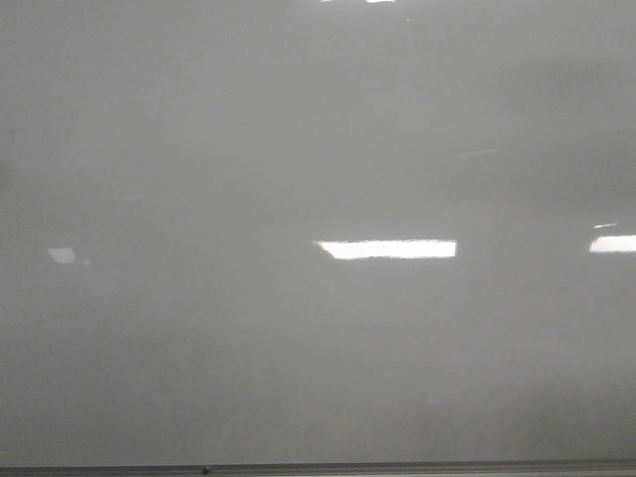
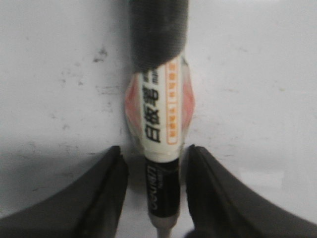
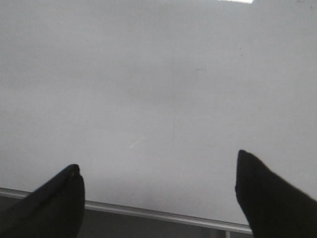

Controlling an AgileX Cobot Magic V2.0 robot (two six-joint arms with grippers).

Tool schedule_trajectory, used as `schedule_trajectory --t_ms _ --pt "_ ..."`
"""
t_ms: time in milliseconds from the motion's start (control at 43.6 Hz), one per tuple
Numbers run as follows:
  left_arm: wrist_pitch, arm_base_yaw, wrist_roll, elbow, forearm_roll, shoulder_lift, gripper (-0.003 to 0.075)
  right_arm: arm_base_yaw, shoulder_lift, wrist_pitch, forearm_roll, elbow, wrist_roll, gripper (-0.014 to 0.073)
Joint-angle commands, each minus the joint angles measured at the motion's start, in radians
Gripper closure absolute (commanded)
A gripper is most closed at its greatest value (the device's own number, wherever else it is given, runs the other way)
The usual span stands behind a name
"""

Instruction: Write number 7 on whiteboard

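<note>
Front view: the whiteboard [image 1: 298, 149] fills the frame, no digit visible on it. Left wrist view: the left gripper [image 2: 154, 191] pinches a marker [image 2: 159, 124] against the board. Right wrist view: the right gripper [image 3: 158, 188] hangs spread before the board's metal bottom edge [image 3: 148, 213].

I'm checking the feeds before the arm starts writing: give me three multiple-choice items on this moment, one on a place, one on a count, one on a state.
1. Where is the marker?
A. Between the left gripper's fingers
B. Lying on the board's bottom edge
C. In the right gripper

2. How many marker digits show on the whiteboard in the front view?
A. None
B. One
C. Two

3. How is the right gripper?
A. Shut on a marker
B. Open and empty
C. Shut on an eraser

Answers: 1 A, the left wrist view shows the barrel between both fingers. 2 A, only bright glare patches appear. 3 B, its fingers stand wide apart with only board between them.
</note>
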Motion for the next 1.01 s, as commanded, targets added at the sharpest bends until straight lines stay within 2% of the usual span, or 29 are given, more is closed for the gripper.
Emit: schedule_trajectory --t_ms 0,206,344,550,710,894,985 --pt "-0.083 0.002 -0.011 -0.029 -0.022 -0.01 0.0558 0.002 0.005 -0.067 -0.015 -0.032 -0.009 -0.0042" --pt "-0.07 0.002 -0.011 -0.029 -0.022 -0.021 0.0698 0.002 0.005 -0.069 -0.015 -0.032 -0.009 -0.0042" --pt "-0.01 0.002 -0.011 -0.029 -0.022 -0.092 0.0741 0.002 0.005 -0.078 -0.015 -0.032 -0.009 -0.0042" --pt "0.28 -0.036 -0.009 -0.086 -0.016 -0.282 0.0741 0.002 0.005 -0.101 -0.015 -0.033 -0.006 -0.0042" --pt "0.614 -0.092 0.009 -0.202 -0.016 -0.392 0.0741 0.002 0.005 -0.075 -0.015 -0.045 0.0 -0.0042" --pt "0.887 -0.183 0.164 -0.331 -0.02 -0.423 0.0741 0.002 0.005 -0.03 -0.014 -0.079 0.0 -0.0042" --pt "0.977 -0.237 0.264 -0.372 -0.045 -0.417 0.0741 0.002 0.005 -0.009 -0.014 -0.084 0.0 -0.0042"
